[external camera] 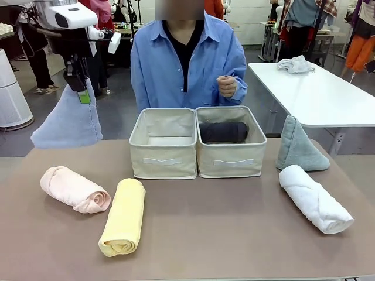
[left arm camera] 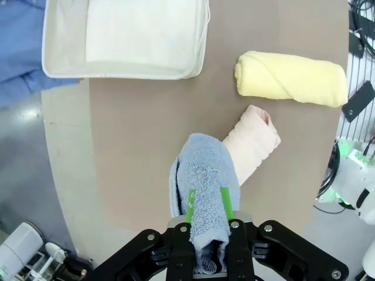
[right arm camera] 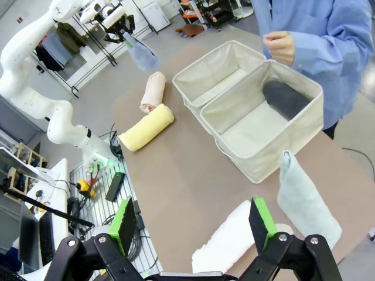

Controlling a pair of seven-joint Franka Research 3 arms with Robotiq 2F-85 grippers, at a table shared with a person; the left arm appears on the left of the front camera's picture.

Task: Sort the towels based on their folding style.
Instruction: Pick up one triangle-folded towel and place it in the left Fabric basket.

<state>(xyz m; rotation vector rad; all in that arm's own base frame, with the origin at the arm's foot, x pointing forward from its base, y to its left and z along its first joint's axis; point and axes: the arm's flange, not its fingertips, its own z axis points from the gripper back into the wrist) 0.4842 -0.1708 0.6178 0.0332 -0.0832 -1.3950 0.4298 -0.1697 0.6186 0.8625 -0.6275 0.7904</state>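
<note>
The pale blue cone towel [external camera: 67, 126] is hanging in the air at the upper left of the front view. Its tip is pointing up and its wide base down, so its long axis is running top to bottom. The left jaws are clenching that tip from above. In the left wrist view, at lower centre, the cloth is sitting squeezed between the green pads [left arm camera: 225, 202] and hiding one end of the pink roll [left arm camera: 252, 143].

On the brown surface [external camera: 222, 246] the yellow roll [external camera: 124, 216] is lying near the pink one, its long axis running toward the camera. The dark grey roll [external camera: 224, 132] is lying crosswise in the right-hand basket [external camera: 231, 167], which is touching the left-hand basket [external camera: 164, 164]. Each basket is carrying a white strip on its front; any print is too small to tell.

At right, the grey-green cone [external camera: 299, 146] is standing upright, and the white roll [external camera: 315, 199] is lying slantwise below it. The right jaws are standing released, wide apart, at the bottom of the right wrist view.
</note>
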